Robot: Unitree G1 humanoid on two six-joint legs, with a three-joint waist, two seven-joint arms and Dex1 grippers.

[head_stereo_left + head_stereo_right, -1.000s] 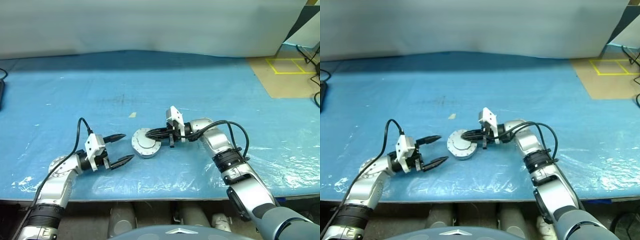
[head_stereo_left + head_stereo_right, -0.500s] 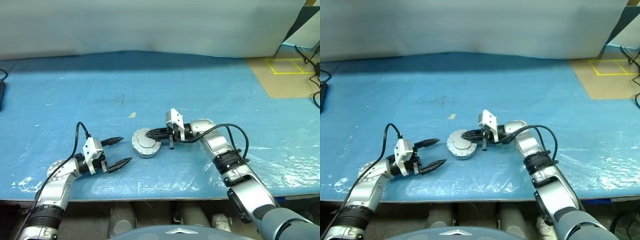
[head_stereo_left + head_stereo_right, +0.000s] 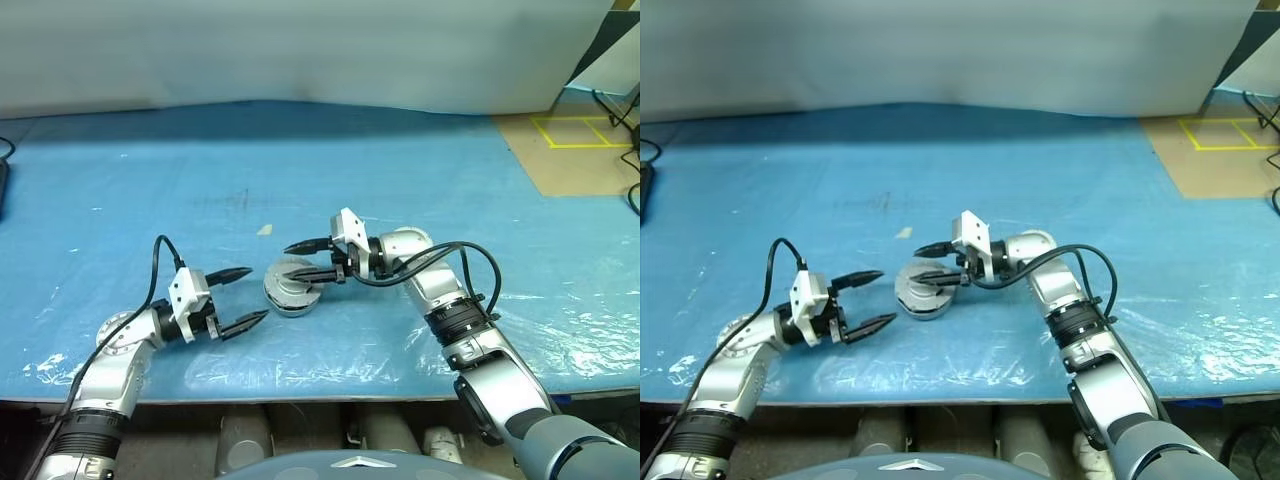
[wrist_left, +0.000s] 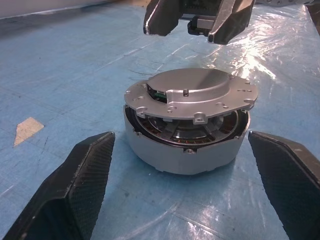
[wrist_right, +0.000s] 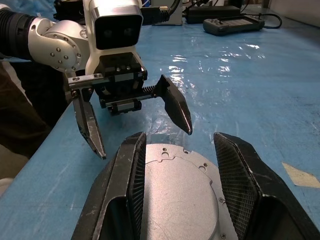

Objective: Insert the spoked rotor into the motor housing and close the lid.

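Silver motor housing (image 4: 186, 150) stands flat on the blue bench (image 3: 400, 170), axis upright, its lid (image 4: 192, 92) resting on top slightly askew. Right hand (image 3: 308, 260) hovers just above it, fingers apart. Left hand (image 3: 244, 296) waits beside it, fingers spread wide, pointing toward the housing.

My table (image 3: 420, 160) wears a bright blue cover, glossy with white glare near the front edge. The motor housing (image 4: 185, 150) is pale silver-grey, its lid (image 4: 192, 92) matte grey on top (copper-orange glints in the dark gap beneath). My fingers (image 4: 75, 195) are black, ribbed on the inside; a tan scrap (image 4: 28, 129) lies on the blue
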